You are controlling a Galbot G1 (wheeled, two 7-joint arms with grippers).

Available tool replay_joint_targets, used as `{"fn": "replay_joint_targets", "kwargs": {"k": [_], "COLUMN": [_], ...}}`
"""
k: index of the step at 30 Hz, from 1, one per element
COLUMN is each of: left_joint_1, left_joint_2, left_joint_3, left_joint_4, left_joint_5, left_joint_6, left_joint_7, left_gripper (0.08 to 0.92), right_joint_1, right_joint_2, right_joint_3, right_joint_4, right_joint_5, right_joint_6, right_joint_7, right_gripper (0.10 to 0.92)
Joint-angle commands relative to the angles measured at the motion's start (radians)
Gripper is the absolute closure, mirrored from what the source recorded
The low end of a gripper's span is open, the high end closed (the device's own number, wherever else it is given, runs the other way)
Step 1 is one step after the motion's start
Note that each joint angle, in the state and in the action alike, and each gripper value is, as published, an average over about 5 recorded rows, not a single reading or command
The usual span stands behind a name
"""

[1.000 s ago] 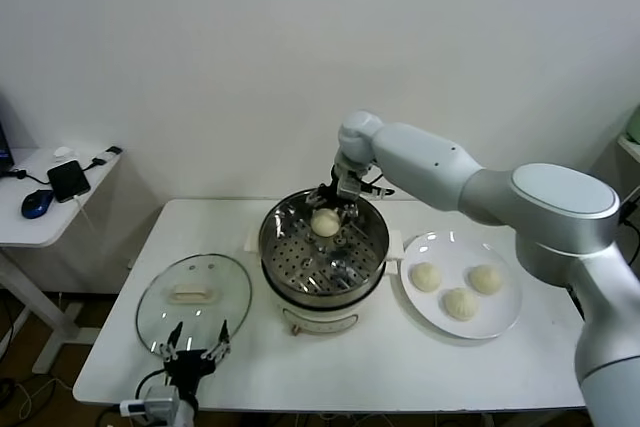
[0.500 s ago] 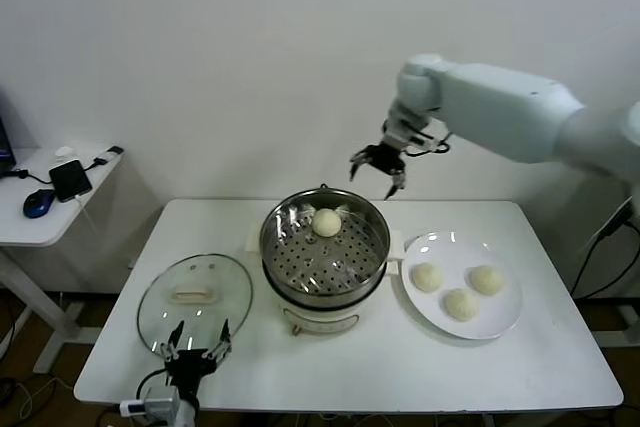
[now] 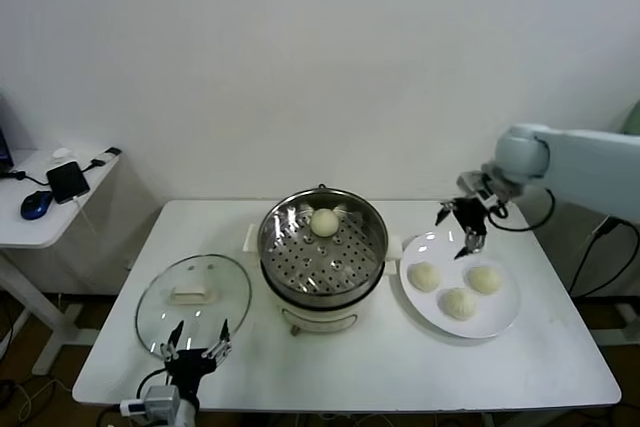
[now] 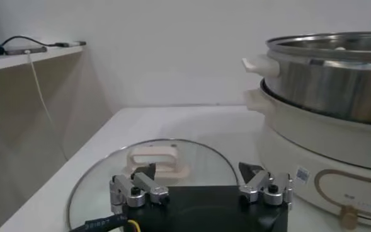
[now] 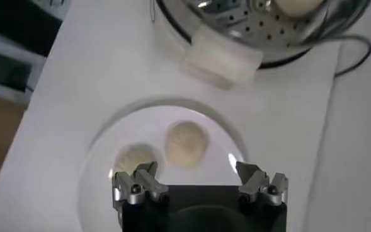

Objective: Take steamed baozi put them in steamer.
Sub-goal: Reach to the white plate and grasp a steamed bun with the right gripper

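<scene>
One white table point(image 3: 380, 367) against plain wall, right gripper point(image 3: 458, 230) spread wide above plate point(image 3: 500, 322), side desk point(image 3: 20, 227)

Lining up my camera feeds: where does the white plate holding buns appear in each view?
Head view: round white plate right of the shiny steel steamer, three buns on it.
Left wrist view: not in it.
Right wrist view: plate beneath the open right claw.
Shared landmark: the steamer.

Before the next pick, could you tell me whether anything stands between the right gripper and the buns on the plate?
Nothing visible does. The right gripper hangs open above the far edge of the white plate, and the three baozi lie uncovered. The glass lid lies off the open steamer.
</scene>
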Motion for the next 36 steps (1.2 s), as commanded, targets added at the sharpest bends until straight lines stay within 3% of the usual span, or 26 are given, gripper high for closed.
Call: {"fn": "replay_joint_targets", "kwargs": {"k": [1, 12, 22, 30, 36], "left_joint_1": [0.0, 0.014, 0.014, 0.015, 0.016], "left_joint_2": [-0.002, -0.008, -0.009, -0.01, -0.012], "left_joint_3": [-0.002, -0.007, 0.001, 0.004, 0.01], "left_joint_4": [0.002, 0.001, -0.001, -0.004, -0.011], "left_joint_5": [0.001, 0.001, 0.003, 0.004, 0.008], "left_joint_6": [0.001, -0.007, -0.007, -0.006, -0.004], "left_joint_7": [0.0, -0.002, -0.001, -0.001, -0.001], "left_gripper": [0.177, 0.177, 0.177, 0.177, 0.177], "right_joint_1": [-0.191, -0.366, -0.405, -0.413, -0.366], "right_joint_2": [-0.034, 0.098, 0.137, 0.134, 0.106], "right_joint_3": [0.084, 0.251, 0.289, 0.316, 0.331], "right_joint_4": [-0.001, -0.194, -0.26, -0.256, -0.233], "right_joint_5": [0.012, -0.064, -0.085, -0.094, -0.098], "right_joint_6": [-0.19, -0.191, -0.189, -0.179, -0.156], "right_joint_7": [0.079, 0.102, 0.104, 0.089, 0.053], "right_gripper": [0.203, 0.203, 0.204, 0.324, 0.37]}}
